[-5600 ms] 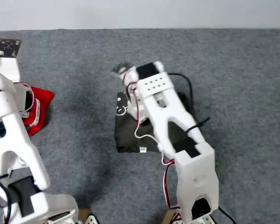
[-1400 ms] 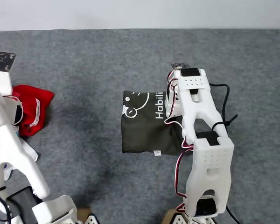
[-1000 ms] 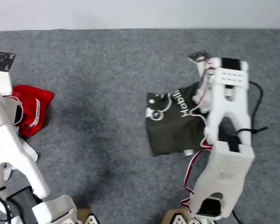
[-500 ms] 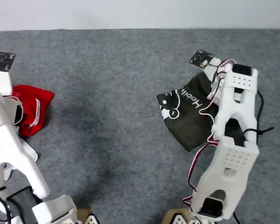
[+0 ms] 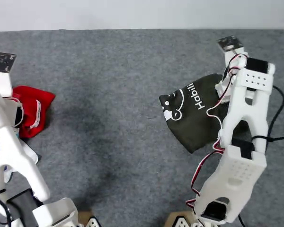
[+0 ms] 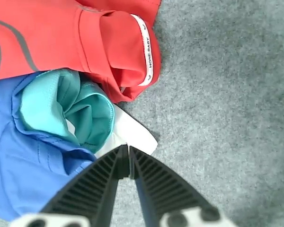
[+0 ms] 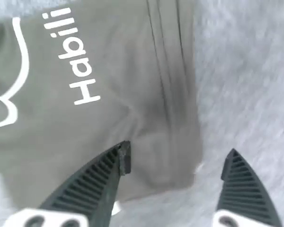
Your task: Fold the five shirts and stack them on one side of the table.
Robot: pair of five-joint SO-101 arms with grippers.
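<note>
Hiding part of dark shirt (image 5: 189, 124), right arm (image 5: 246, 109)

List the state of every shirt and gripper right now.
dark shirt: folded, lying flat.
red shirt: unfolded, bunched.
blue shirt: unfolded, bunched.
teal shirt: bunched against the blue shirt.
white shirt: mostly hidden under the teal shirt.
left gripper: shut, empty.
right gripper: open, over the dark shirt.

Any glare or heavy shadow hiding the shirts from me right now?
High view: even light and no glare. Soft shadows lie on the bare mat, off the dark shirt and the red shirt. Left wrist view: shade sits inside the folds of the teal shirt. Right wrist view: the dark shirt's creases shade softly, and the mat beside it is bright.
</note>
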